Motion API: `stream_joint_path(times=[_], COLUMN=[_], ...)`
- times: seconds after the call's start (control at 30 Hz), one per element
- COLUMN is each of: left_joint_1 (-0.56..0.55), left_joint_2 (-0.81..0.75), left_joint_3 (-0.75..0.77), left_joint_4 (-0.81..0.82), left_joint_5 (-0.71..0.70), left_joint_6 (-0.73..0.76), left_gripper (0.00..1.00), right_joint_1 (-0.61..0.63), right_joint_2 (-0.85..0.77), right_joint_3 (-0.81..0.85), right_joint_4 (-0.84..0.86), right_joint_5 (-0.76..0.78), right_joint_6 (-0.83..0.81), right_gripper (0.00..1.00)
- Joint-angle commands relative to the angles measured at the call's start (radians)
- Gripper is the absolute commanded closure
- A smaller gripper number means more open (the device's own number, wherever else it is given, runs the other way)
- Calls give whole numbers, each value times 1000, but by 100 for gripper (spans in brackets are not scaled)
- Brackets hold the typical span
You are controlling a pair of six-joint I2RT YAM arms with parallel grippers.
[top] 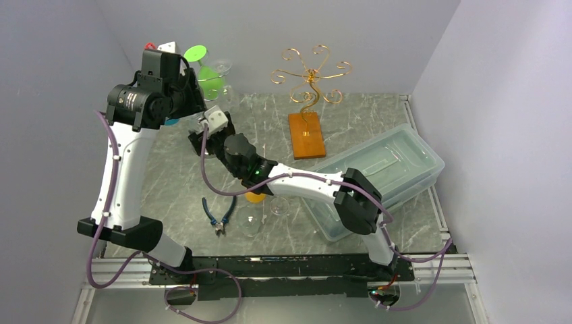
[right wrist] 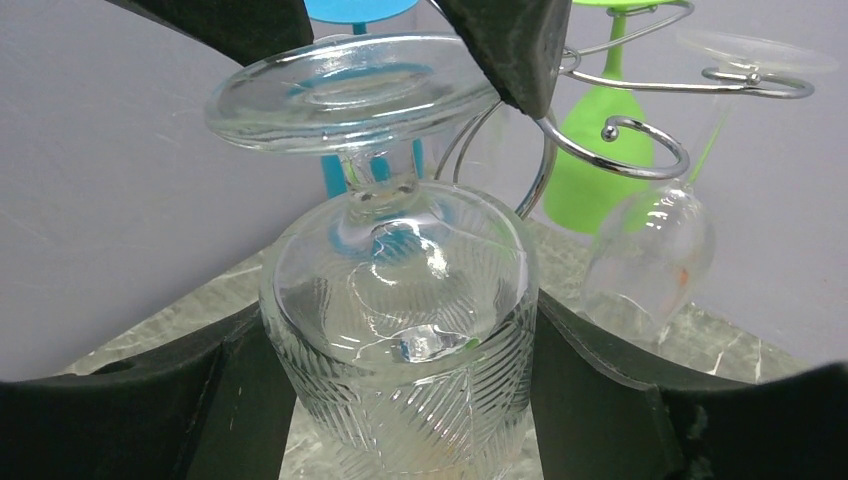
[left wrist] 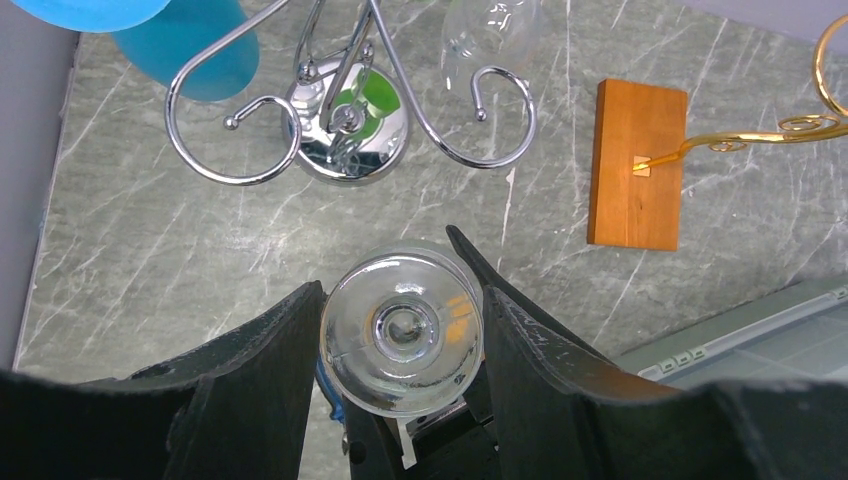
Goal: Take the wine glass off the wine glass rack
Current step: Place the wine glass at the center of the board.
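Clear glass: the wine glass (left wrist: 402, 330) is hanging inverted, foot uppermost, above the marbled table (left wrist: 150, 260). In the left wrist view the foot is showing apart from the hooks of the chrome rack (left wrist: 350, 135), which is standing at 12 o'clock from it.

The left gripper (left wrist: 392, 285) is pinching the foot's rim from both sides. The right gripper (right wrist: 400, 320) is pressing its fingers (right wrist: 230, 390) against opposite walls of the patterned bowl.

On the rack, a second clear glass (right wrist: 650, 250) is hanging at 3 o'clock in the right wrist view, with a green glass (right wrist: 590, 150) behind it and a blue glass (left wrist: 190, 45) at the rack's 10 o'clock. A wooden base (left wrist: 637, 165) carrying a gold rack (top: 310, 74) is sitting at 2 o'clock.
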Motion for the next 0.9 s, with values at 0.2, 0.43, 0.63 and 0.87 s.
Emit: stream_joint_path(times=[0.2,0.43,0.63,0.87], left_joint_1=[-3,-2,-3,-3], left_joint_2=[-56,-83,-111,-191], left_joint_3=[23,-11,0,-10], left_joint_4=[125,175,219,350], left_joint_5=[74,110,104,125], left_joint_6=[2,-5,-2,17], left_gripper=[26,8,1,1], right_joint_1=[5,5,-15,-88], right_joint_2=[-134,-152,-196,-292], right_joint_3=[-45,-54,-49,-57], right_joint_4=[-53,-96,-173,-295], right_joint_5=[-45,-68,-126,-234], right_joint_6=[12,28,101,326], right_gripper=[72,74,75,76])
